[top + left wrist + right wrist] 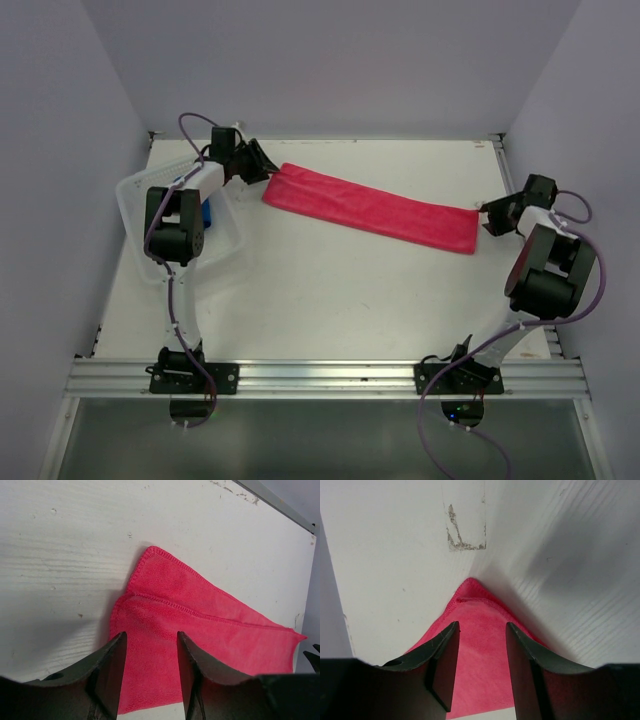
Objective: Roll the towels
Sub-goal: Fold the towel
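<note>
Left tool (150, 637): fingers spread, with a clear gap between them. It is positioned over one short end of the pink towel (200, 630). The cloth shows through the gap and runs on ahead of the tool. Contact between the fingers and the cloth cannot be confirmed.

Right tool (482, 627): fingers likewise spread, nothing pinched. A corner of the pink towel (480, 630) lies between and just ahead of the fingers. A grey scuff mark (462, 532) sits farther ahead on the tabletop (380, 555).

In the overhead view the pink towel (370, 210) lies flat on the tabletop (330, 300) as a long folded strip. It spans from the left tool (257, 162) to the right tool (488, 216), with one end at each.

The blue towel (207, 213) sits behind the left tool, inside the white basket (135, 195). It is mostly hidden by the left arm, so its shape cannot be judged.
</note>
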Controlling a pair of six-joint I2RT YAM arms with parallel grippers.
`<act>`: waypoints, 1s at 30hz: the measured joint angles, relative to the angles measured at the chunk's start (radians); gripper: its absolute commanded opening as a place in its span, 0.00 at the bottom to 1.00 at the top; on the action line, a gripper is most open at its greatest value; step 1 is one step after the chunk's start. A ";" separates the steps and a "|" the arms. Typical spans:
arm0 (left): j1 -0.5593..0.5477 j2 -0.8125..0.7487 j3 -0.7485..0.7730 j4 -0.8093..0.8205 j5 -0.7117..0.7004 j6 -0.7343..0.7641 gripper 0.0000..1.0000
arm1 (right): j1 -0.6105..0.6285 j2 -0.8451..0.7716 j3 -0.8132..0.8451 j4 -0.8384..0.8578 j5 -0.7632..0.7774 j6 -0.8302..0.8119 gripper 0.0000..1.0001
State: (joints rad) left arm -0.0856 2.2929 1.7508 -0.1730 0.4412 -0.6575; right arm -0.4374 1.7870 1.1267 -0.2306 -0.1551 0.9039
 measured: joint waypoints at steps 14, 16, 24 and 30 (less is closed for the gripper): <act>-0.007 0.000 0.056 -0.030 -0.044 0.080 0.49 | 0.046 -0.137 -0.125 -0.008 0.028 -0.131 0.43; -0.012 0.000 0.077 -0.033 -0.065 0.098 0.49 | 0.052 -0.138 -0.130 -0.008 0.021 -0.144 0.43; -0.054 0.034 0.148 -0.060 -0.122 0.147 0.49 | 0.067 -0.153 -0.171 -0.009 0.010 -0.188 0.42; -0.082 0.024 0.122 -0.080 -0.143 0.166 0.50 | 0.071 -0.223 -0.181 -0.058 0.078 -0.248 0.47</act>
State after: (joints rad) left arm -0.1677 2.3169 1.8732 -0.2527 0.2977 -0.4915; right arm -0.3664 1.5642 0.9459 -0.2890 -0.0772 0.6556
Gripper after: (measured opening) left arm 0.489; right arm 0.454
